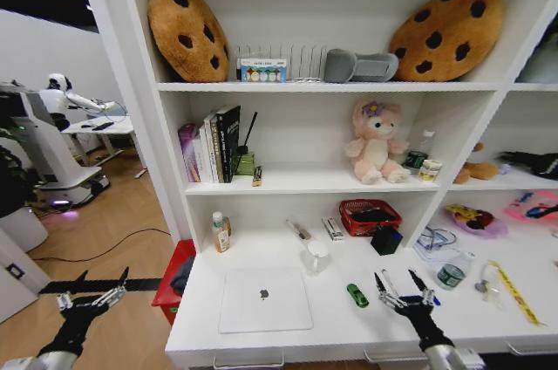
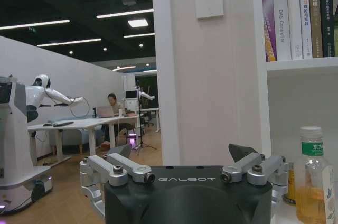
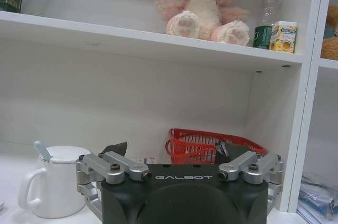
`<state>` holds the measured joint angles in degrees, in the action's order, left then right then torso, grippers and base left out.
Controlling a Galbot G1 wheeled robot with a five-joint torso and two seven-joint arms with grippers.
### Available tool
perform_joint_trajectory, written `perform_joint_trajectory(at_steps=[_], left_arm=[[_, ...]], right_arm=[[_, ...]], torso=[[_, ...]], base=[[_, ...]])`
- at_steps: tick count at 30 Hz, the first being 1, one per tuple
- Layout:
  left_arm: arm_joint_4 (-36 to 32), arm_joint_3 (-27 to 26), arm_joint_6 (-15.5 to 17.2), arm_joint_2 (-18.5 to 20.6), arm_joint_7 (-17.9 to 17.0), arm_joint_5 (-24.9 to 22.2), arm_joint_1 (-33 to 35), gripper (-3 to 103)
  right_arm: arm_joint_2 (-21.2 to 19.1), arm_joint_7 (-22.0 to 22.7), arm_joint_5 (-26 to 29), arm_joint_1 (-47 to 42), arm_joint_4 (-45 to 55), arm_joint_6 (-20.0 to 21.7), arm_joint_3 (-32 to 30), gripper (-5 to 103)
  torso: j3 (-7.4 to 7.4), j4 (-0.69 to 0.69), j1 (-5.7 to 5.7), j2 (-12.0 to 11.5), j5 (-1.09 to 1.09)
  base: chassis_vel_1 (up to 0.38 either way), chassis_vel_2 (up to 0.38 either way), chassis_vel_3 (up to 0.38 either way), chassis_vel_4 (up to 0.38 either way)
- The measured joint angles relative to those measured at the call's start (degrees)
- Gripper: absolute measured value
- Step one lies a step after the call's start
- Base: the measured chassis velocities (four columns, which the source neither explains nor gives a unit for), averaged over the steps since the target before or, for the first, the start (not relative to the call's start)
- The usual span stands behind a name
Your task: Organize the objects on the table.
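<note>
I have the right gripper [image 1: 402, 286] spread and empty above the table [image 1: 349, 331] front, just right of the green toy car [image 1: 357, 295], silver laptop [image 1: 264, 299] flat to its left, while my left gripper [image 1: 98, 291] hangs spread off the table's left end.

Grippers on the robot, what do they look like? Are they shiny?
Partly. Each gripper, left and right, has a black body with silver metal linkages joined by round bolts, ending in dark pointed fingertips. White letters on the body read GALBOT. The arms behind them are black with a silver-grey cuff.
</note>
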<state>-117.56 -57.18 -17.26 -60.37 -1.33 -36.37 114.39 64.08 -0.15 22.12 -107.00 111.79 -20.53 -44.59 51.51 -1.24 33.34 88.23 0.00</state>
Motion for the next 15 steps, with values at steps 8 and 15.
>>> perform_joint_trajectory(at_steps=[8, 15], left_arm=[[0.00, 0.00, 0.04, 0.03, -0.01, 0.04, 0.03, 100], [0.00, 0.00, 0.04, 0.04, -0.01, 0.08, 0.05, 100]], right_arm=[[0.32, 0.00, 0.21, 0.01, 0.14, 0.14, 0.16, 100], [0.37, -0.14, 0.20, -0.20, 0.25, 0.00, 0.14, 100]], torso=[[0.00, 0.00, 0.00, 0.00, 0.00], [0.00, 0.00, 0.00, 0.00, -0.01]], base=[[0.000, 0.000, 0.000, 0.000], [-0.015, -0.013, 0.020, 0.017]])
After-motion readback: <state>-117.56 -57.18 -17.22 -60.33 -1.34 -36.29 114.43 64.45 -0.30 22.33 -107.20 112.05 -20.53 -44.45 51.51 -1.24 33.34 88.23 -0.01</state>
